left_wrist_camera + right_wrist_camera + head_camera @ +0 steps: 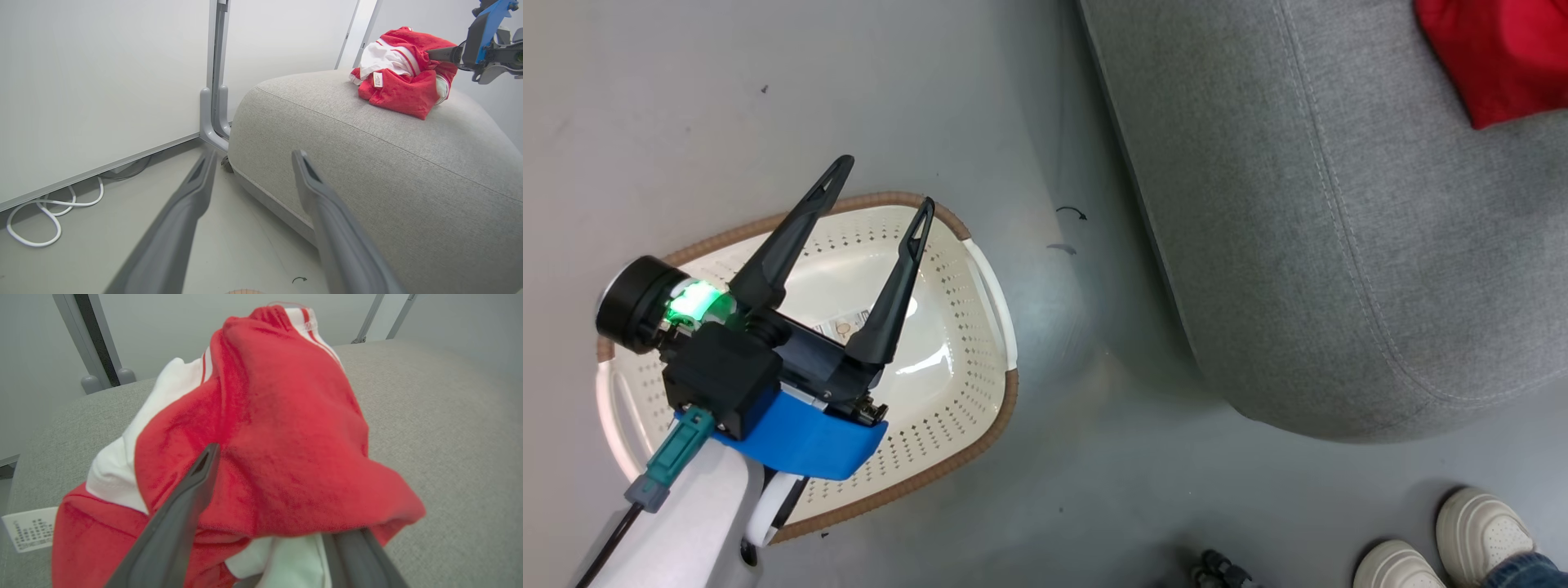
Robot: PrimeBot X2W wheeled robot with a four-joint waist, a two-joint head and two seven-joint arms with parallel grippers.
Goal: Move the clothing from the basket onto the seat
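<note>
Clothing (402,87) sits as a crumpled red heap with white stripes and a small white tag, on top of the seat (1307,229) near its far side. Right end effector (278,490) is at the heap with its fingers spread, released rather than pinching; a red fold drapes across one finger, so I'd judge a snag possible when I draw back. Left end effector (886,181) hangs wide open above the basket (968,359), gripping nothing. Basket stands on the floor (768,106) just beside the seat, and its bottom shows bare cream plastic. Fabric looks plush, light and limp: it will sag, trail and fold under its own weight. It isn't fragile or slick, and it needs no care about crushing. Best hold, I reckon, is a raised ridge or bunched fold, taken deep enough to catch several layers, not the flat white trim. Seat cover is coarse grey weave with a stitched seam and rounded edges, grippy enough that cloth should stay put. Floor is smooth grey; white wall panels (102,81) behind, a white cable (53,212) looped at their foot. Person's pale shoes (1437,547) stand close by.
</note>
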